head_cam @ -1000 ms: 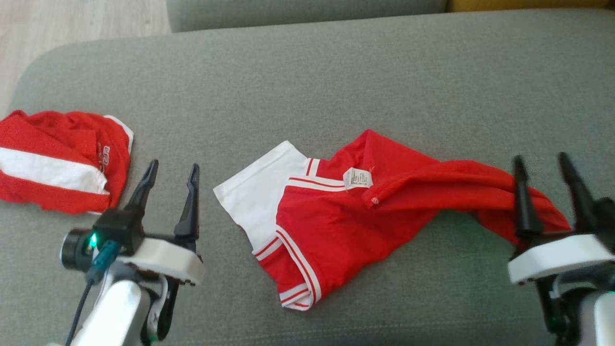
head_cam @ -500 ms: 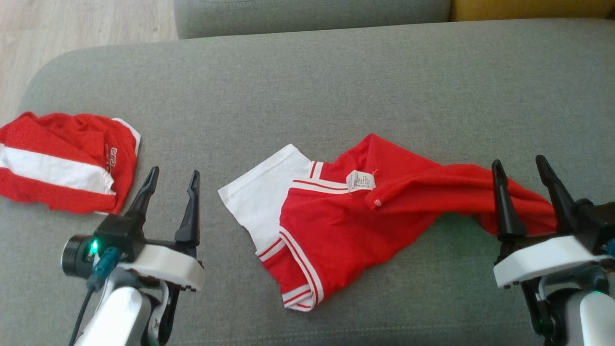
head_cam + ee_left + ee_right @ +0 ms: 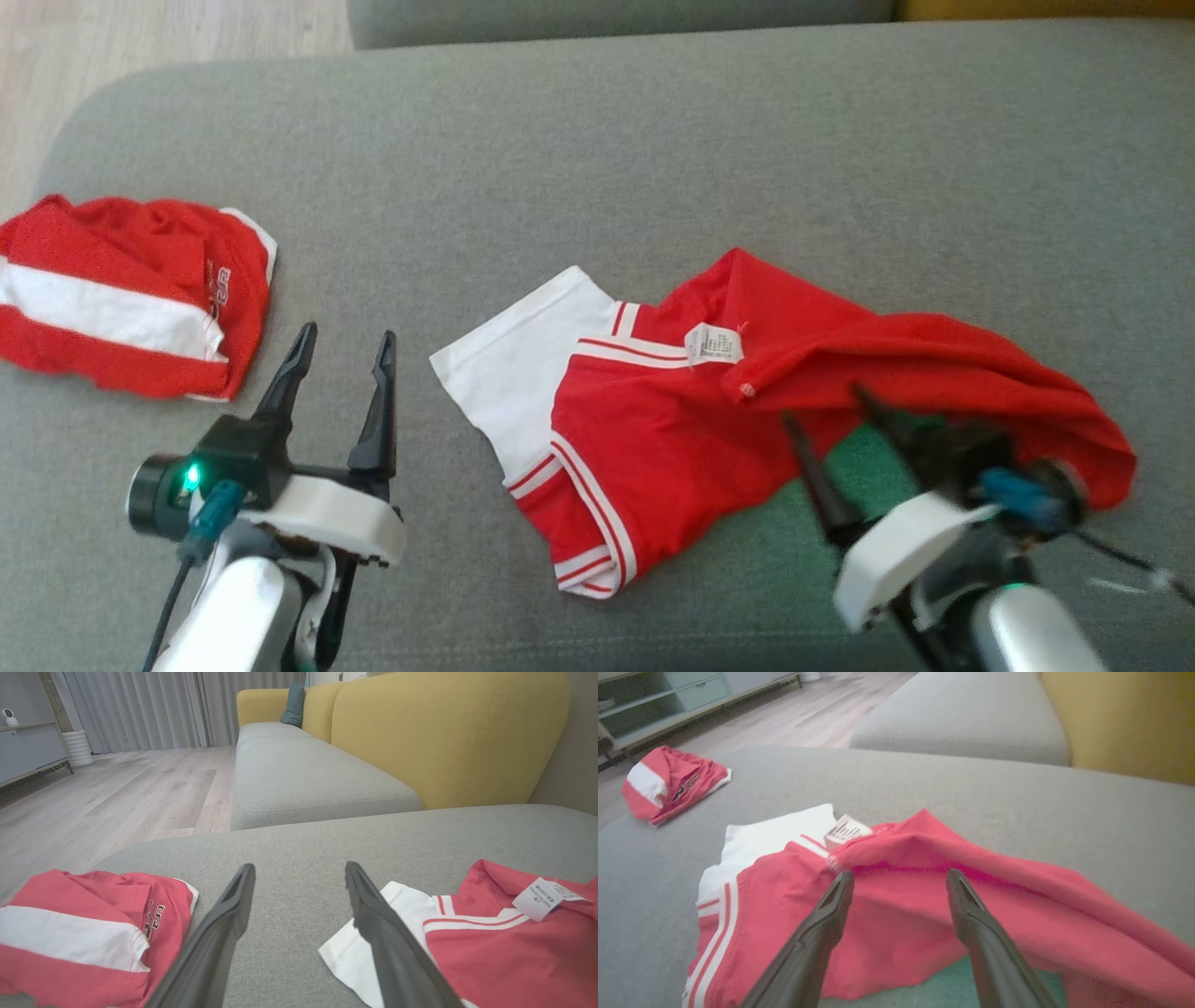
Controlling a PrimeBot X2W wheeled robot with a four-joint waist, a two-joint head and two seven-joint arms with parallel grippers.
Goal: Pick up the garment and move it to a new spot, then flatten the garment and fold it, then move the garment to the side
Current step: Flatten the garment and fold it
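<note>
- The garment (image 3: 653, 439) — red, with a white panel and white stripes — lay crumpled near the middle of the grey cushion (image 3: 597, 140), its white end to the left and the red part trailing off to the right.
- A white label (image 3: 714, 343) showed at its far edge, just beside the stripes.
- The right gripper (image 3: 825, 405) stood at the garment's near edge, jaws apart and empty, tips pointing up and left over the red cloth. It was blurred in the head view, so whether the tips touched the cloth could not be told.
- In the right wrist view, both fingers (image 3: 822, 924) reached over the red cloth, with the label beyond the left one.
- The left gripper (image 3: 346, 332) hovered over bare cushion between the two pieces of clothing, jaws apart, holding nothing and touching neither.
- A second garment (image 3: 131, 299), red with a white band, sat bunched at the cushion's left end — well apart from the first.
- The left wrist view showed a yellow sofa (image 3: 444, 732) beyond the cushion and a wooden floor (image 3: 117, 793) off to the left.
</note>
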